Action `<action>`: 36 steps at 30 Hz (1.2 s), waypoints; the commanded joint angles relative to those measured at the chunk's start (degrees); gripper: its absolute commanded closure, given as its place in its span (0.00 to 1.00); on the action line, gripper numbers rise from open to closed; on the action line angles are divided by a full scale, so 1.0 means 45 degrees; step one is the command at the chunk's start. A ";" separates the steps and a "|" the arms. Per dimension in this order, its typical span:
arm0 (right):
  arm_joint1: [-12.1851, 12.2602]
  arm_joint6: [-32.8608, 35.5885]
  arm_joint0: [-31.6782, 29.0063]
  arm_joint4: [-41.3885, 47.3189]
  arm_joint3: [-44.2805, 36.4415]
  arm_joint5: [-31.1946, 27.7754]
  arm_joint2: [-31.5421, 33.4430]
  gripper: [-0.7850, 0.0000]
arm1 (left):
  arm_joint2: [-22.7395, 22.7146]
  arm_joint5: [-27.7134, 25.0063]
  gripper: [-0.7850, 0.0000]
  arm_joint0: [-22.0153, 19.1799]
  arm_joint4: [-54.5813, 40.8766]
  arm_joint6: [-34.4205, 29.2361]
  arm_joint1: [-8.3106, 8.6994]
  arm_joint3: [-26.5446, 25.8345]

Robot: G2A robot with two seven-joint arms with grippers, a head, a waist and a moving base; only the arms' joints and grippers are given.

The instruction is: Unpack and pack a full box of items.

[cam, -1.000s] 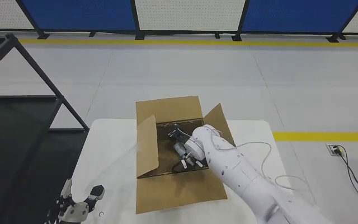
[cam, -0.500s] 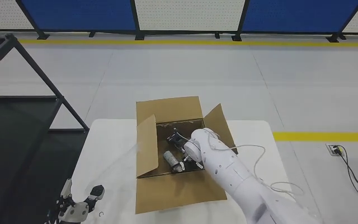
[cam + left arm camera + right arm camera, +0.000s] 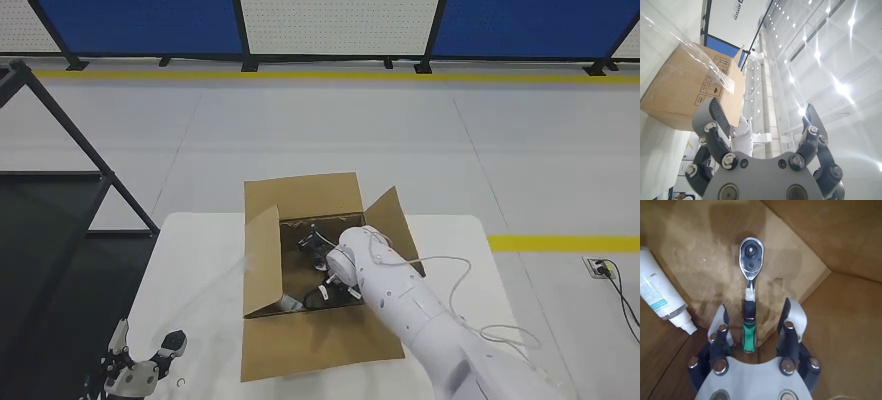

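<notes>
White tabletop (image 3: pixel 200 260) sits on a pale floor, with blue and white panels along the far side of the room. At the near-left corner, just off the tabletop's edge, the left gripper (image 3: pixel 148 345) is tipped up toward the ceiling with its fingers spread wide and nothing between them. To its right an open cardboard box (image 3: pixel 300 195) stands in the middle of the tabletop with its flaps folded outward. A loose strip of clear tape (image 3: pixel 715 70) trails from its left side. A white tube (image 3: pixel 657 289) lies inside against one wall, its cap end toward a floor edge. Well clear of the tube, a ratchet wrench (image 3: pixel 750 289) rests flat on the box floor. The right gripper (image 3: pixel 755 306) hangs directly over it, deep inside the box, with its jaws parted and empty. The pads stand on either side of the wrench's green handle with a gap on each side. The wrench's long axis runs straight out from the palm, handle end nearest the wrist and chrome head pointing away toward the floor's middle, so the jaws would close across the handle rather than along it. The right arm is by far the nearer, since the left is outside the box altogether. This looks like the unpacking stage, with the wrench next to be lifted. I cannot tell how far the pads are above the cardboard, and a short descent may be needed before they clench.
</notes>
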 commanded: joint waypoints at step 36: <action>0.5511 0.5241 -0.4077 -0.2139 -1.4862 0.0950 0.9031 0.00 | 0.0000 0.0000 0.00 0.0000 0.0000 0.0000 0.0000 0.0000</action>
